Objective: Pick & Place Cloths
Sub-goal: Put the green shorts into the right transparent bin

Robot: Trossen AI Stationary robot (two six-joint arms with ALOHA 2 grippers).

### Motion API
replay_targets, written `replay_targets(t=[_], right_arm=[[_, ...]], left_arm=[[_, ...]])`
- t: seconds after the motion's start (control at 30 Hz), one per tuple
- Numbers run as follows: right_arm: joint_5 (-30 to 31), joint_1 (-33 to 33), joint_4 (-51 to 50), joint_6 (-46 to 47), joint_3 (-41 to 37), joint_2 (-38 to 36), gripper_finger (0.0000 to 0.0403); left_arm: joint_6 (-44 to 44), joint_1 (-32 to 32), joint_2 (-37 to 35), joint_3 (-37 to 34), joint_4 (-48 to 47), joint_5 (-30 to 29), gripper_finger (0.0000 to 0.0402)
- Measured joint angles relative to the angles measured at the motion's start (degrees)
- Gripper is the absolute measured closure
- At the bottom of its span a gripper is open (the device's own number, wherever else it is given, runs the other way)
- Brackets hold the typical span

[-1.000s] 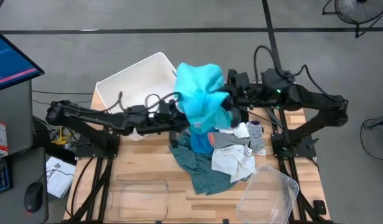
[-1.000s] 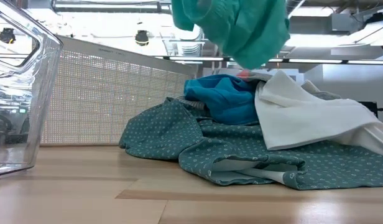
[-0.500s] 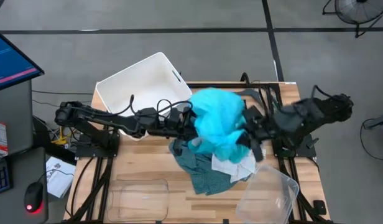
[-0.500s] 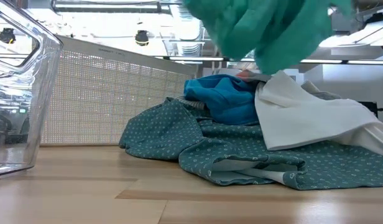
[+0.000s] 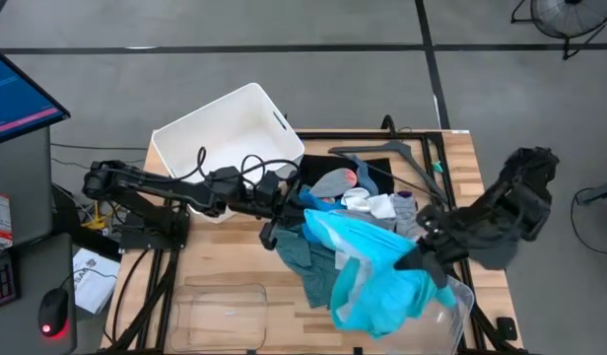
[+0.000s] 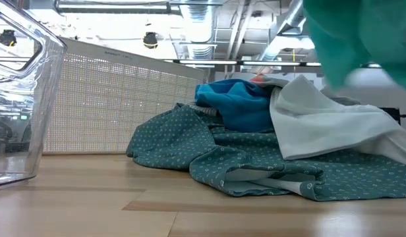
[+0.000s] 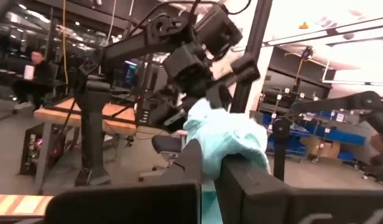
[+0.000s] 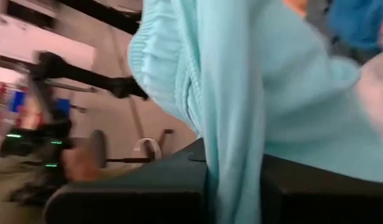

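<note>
A bright turquoise cloth spans between my two grippers above the table's near right part. It shows blurred at the low view's upper right as the turquoise cloth. My left gripper is shut on its left end, and my right gripper on its right part. Under it lies the pile of cloths: dark teal-green patterned cloth, blue, white, grey with orange. My left gripper pinches a bunched part of the turquoise cloth between its two fingers, coming level from the table's left. The cloth is lifted clear and runs off toward the right arm. My right gripper pinches a gathered, ribbed edge of the cloth between its two fingers, coming from the table's right. The cloth is lifted clear; its loose part hangs below, over the clear bin.
A clear plastic bin stands tilted at the near right corner, another clear bin at the near left. A white bin sits at the far left. A black hanger lies beyond the pile. A person sits far off.
My right gripper has swung from the far side of the pile toward the table's near right corner, carrying the turquoise cloth along. My left gripper has followed a little toward the near edge. The cloth, bunched high before, is now drawn out between the grippers.
</note>
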Motion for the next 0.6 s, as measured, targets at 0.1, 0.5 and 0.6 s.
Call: replay_targets(t=[0.1, 0.5, 0.6], right_arm=[[2.7, 3.92, 0.21, 1.23, 3.22, -0.02, 0.0403], [-17.5, 17.17, -26.34, 29.6, 8.56, 2.06, 0.0403], [-22.25, 17.45, -26.02, 30.18, 8.54, 4.51, 0.0403]], left_arm=[[0.0, 0.01, -0.59, 0.12, 0.55, 1.96, 0.0398], [-1.09, 0.48, -4.82, -1.2, -6.67, 5.47, 0.0398], [-1.07, 0.5, -6.68, -1.2, -10.26, 5.42, 0.0398]])
